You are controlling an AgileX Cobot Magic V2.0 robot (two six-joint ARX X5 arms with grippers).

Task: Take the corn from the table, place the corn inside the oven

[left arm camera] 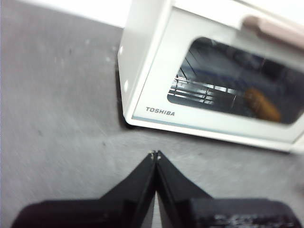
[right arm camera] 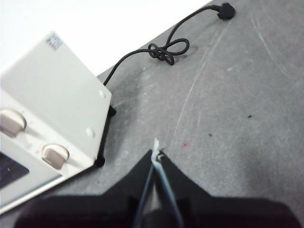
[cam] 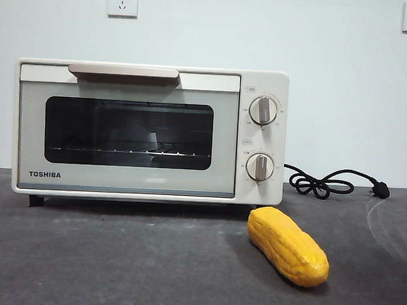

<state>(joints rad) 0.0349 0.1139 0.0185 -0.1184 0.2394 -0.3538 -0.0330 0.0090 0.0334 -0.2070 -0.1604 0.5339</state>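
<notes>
The corn [cam: 288,246] lies on the table [cam: 116,264], near-right of the closed oven [cam: 150,132]; left gripper [left arm camera: 156,153] and right gripper [right arm camera: 156,154] are clenched, empty.

**Corn waits outside a closed oven**

The corn [cam: 288,246] lies on the table [cam: 116,264], just in front of the oven's [cam: 150,132] knob side. Door's shut, black cord [cam: 325,183] coils to the oven's side.
</notes>
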